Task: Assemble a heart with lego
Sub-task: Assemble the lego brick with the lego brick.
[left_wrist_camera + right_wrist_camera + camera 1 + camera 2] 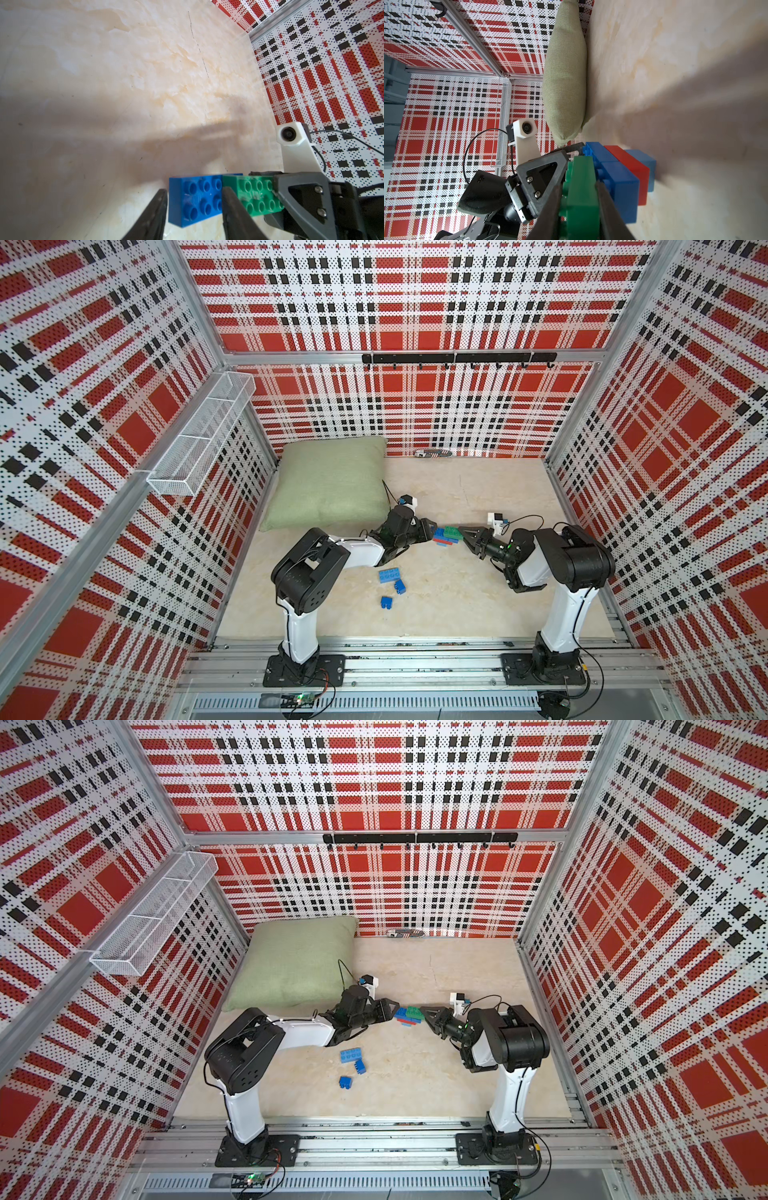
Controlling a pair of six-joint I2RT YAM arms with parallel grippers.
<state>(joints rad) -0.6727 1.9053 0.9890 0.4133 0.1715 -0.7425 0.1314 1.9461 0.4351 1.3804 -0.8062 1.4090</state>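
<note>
– Green pillow (pixel 332 483) at left of centre in both top views. Is it part of the job?
– No. To its right, below centre, three loose blue lego bricks (pixel 400 586) lie on the table (pixel 478 593), near one another and well apart from both grippers.
– And the build?
– Just right of centre is the heart (pixel 446 536), a stepped stack that seems to rest on the table: light blue lowest, then red, dark blue, green on top.
– The grippers?
– The left gripper (pixel 194 189) has its open fingers around the dark blue brick (pixel 195 201) from the heart's left side. The right gripper (pixel 579 185) is clamped on the green brick (pixel 581 203) from its right side.
– How far along?
– Past halfway, I judge. The core is joined, and the three loose bricks are not yet added.
</note>
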